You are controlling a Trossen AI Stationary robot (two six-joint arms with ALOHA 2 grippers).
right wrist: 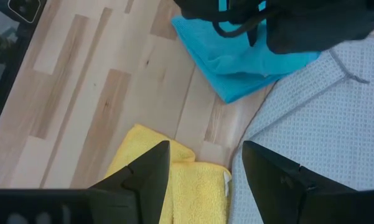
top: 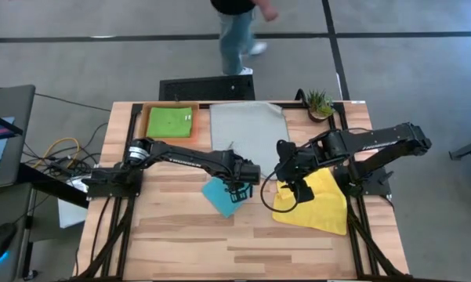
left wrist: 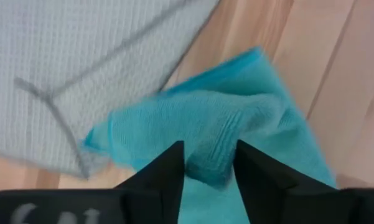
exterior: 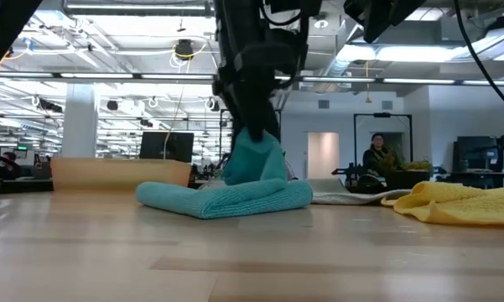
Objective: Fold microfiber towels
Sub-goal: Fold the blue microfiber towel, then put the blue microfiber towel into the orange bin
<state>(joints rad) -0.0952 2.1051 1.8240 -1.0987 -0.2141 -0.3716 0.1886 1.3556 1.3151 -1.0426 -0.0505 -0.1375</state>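
The left claw (top: 237, 190) is pinching a raised fold of the sky blue towel (top: 222, 196), lying near the table's (top: 180, 235) centre. Soft and limp, it is likely sagging unless gripped at an edge. The right claw (top: 298, 190), spread wide and empty, is hovering over the yellow towel (top: 317, 205) at three o'clock. The grey towel (top: 247, 129) at twelve o'clock is crowding the blue one.

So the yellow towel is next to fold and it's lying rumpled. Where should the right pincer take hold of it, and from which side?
Probably at the corner of the yellow towel nearest the blue towel, coming straight down from above. The right pincer hangs open over that corner, which lies on bare wood with its edges free. The part by the grey towel is bunched into folds, where a pinch could catch several layers.
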